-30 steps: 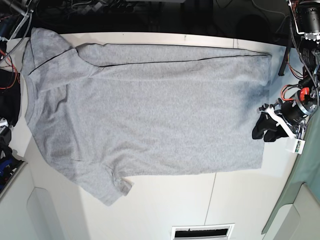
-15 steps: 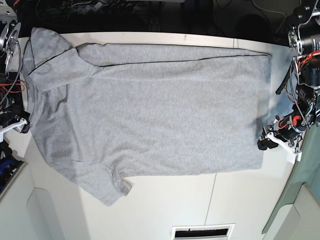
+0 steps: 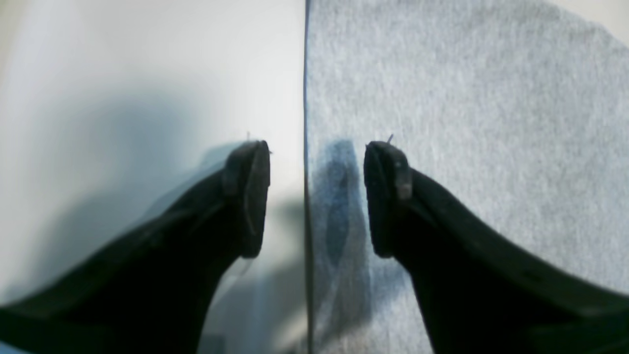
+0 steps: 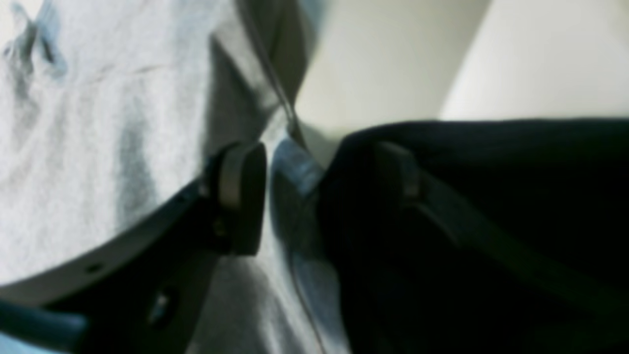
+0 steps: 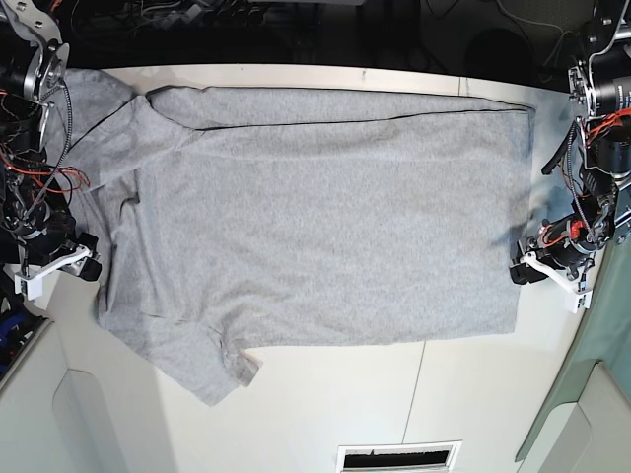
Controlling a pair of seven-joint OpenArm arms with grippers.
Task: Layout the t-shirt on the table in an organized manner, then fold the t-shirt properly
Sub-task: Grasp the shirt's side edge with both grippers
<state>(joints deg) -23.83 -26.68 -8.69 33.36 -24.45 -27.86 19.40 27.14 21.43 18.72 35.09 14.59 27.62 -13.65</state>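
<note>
The light grey t-shirt (image 5: 315,217) lies spread on the white table (image 5: 394,394), collar to the left, hem to the right, plain side up. No lettering shows. My left gripper (image 5: 519,273) is at the hem. In the left wrist view it (image 3: 317,152) is open and straddles the hem edge, one finger (image 3: 245,196) over bare table (image 3: 147,73), the other over shirt cloth (image 3: 467,123). My right gripper (image 5: 87,266) is at the collar side. In the right wrist view it (image 4: 319,167) is open with a fold of shirt (image 4: 98,123) between its fingers.
A dark cloth (image 4: 491,221) lies right beside the right gripper. A slotted vent (image 5: 399,457) is set into the table's near edge. A pale grey-green panel (image 5: 582,394) stands at the lower right. Cables and arm hardware crowd the far edge and both sides.
The right gripper has come down onto the collar side, and the shirt's left edge has shifted right and bunched slightly. The left gripper has settled at the hem.
</note>
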